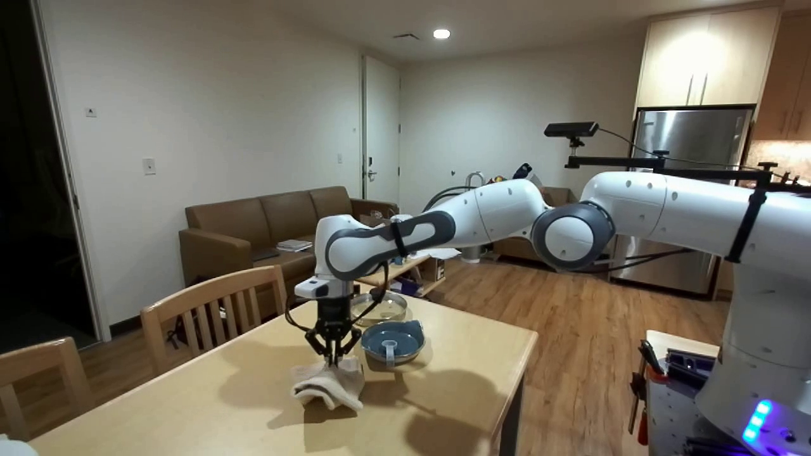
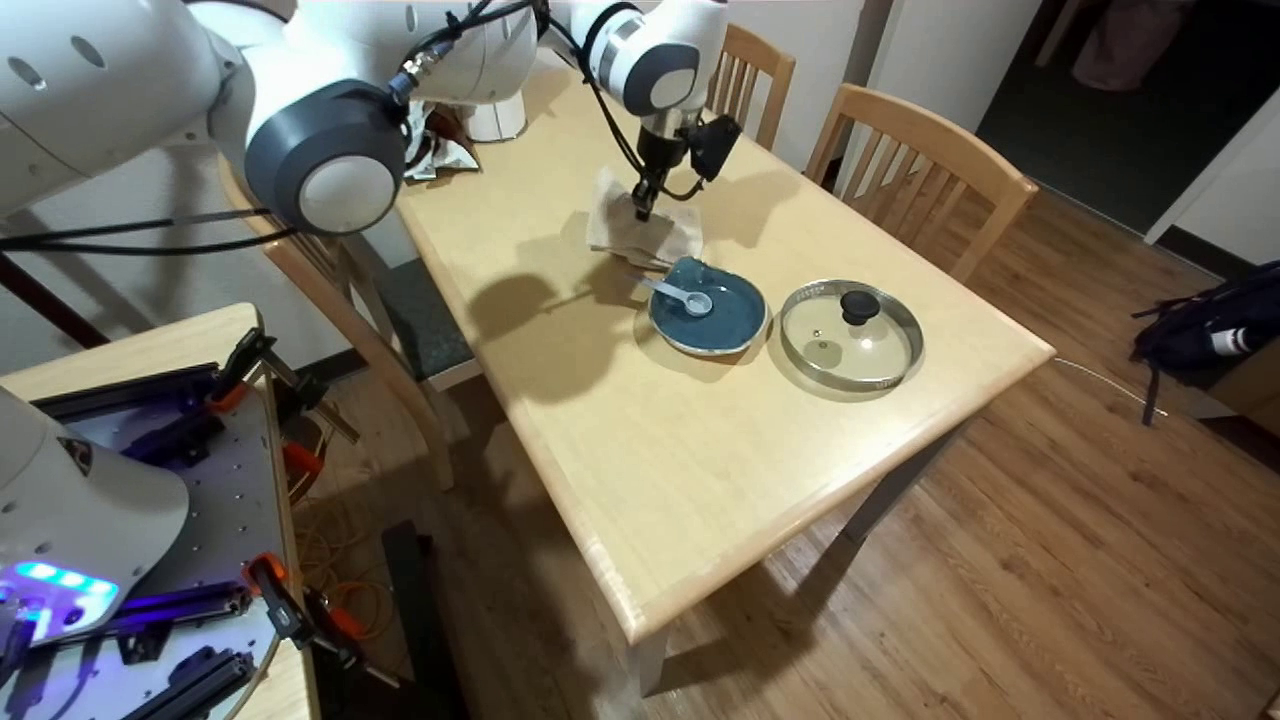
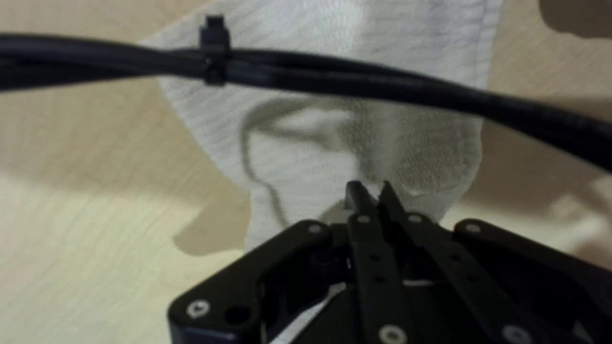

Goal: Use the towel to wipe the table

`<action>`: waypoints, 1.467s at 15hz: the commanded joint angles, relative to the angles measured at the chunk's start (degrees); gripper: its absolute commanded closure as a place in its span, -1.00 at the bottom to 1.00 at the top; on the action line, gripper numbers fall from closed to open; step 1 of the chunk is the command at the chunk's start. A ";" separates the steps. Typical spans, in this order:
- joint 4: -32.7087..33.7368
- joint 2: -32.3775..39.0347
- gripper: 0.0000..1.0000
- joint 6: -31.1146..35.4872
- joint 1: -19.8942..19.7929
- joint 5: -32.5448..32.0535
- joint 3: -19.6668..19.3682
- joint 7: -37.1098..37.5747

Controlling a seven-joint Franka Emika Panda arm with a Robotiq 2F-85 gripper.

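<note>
Towel [image 1: 326, 384] lies rumpled on the bench [image 2: 650, 470], just beside the blue bowl [image 2: 738, 315], and the pincer [image 1: 332, 363] stands narrow at it, fingertips [image 3: 357, 197] close together on what looks like a raised fold of cloth. It should handle as light, soft and limp, hard to break but prone to bunch or trail rather than push flat. A thick fold near its middle seems the best hold, with enough fabric caught that rubbing does not tug it loose.
</note>
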 commanded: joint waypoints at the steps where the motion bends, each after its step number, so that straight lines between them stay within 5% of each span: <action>1: 4.60 4.50 0.97 -3.15 -0.47 2.15 -0.59 -4.05; 3: -1.41 2.12 0.97 -1.66 -1.53 3.57 -0.56 -5.25; 16: 3.16 1.31 0.97 -24.00 4.01 3.56 -1.41 -12.91; 22: 10.14 3.72 0.87 -31.97 5.28 2.73 -3.65 -14.79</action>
